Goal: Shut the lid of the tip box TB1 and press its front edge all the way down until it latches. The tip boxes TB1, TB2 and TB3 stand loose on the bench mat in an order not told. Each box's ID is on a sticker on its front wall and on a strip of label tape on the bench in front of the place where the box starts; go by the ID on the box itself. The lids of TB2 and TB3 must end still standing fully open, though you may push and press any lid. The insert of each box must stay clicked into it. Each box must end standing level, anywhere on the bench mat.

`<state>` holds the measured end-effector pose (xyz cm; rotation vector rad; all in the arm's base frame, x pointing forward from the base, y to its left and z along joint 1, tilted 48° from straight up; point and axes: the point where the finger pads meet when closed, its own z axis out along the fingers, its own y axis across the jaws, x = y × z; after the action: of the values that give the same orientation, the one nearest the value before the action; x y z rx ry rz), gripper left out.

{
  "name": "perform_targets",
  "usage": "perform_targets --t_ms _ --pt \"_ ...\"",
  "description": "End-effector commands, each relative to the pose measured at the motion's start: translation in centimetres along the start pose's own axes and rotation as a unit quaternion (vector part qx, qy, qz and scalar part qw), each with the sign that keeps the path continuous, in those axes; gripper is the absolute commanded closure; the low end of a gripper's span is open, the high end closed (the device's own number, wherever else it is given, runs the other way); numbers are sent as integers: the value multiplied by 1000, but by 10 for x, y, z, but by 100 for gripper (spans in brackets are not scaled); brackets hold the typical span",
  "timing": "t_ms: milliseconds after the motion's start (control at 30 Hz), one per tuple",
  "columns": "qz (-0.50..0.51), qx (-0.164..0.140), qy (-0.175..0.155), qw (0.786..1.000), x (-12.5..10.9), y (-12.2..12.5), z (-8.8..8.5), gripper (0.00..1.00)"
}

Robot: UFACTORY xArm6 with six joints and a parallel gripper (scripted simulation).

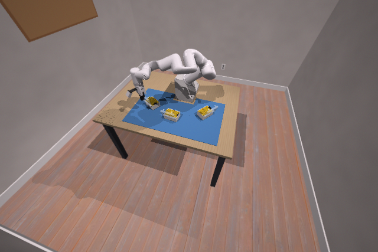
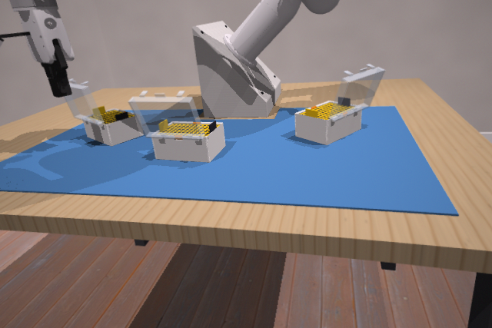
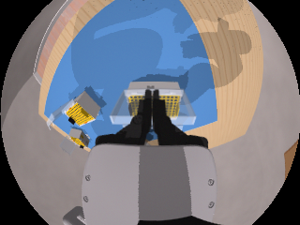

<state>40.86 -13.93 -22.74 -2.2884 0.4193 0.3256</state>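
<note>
Overhead, blue mat (image 1: 189,127) on wooden bench (image 1: 227,139), plank floor (image 1: 152,206)

Three white plastic tip boxes (image 2: 112,127) (image 2: 187,141) (image 2: 328,124) stood in a row on the blue rectangular bench mat (image 2: 277,169), arm base (image 2: 222,78) behind.

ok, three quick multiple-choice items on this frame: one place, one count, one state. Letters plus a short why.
1. Where is the gripper?
A. behind the lid of the left box
B. over the right box
C. on the floor

2. How many tip boxes stand on the blue mat?
A. two
B. three
C. five

3. The fingers are:
A. wide open
B. shut on a lid
C. shut, holding nothing

Answers:
1 A: the black fingers hang at the raised clear lid of the left box.
2 B: left, middle and right.
3 C: the fingertips meet in the wrist view.
</note>
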Motion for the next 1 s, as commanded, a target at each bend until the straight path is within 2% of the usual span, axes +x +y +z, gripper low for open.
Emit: perform_targets --t_ms 0,967 --pt "-1 -1 3 1000 -5 0 -3 100" --pt "-1 -1 3 1000 -38 0 -8 100"
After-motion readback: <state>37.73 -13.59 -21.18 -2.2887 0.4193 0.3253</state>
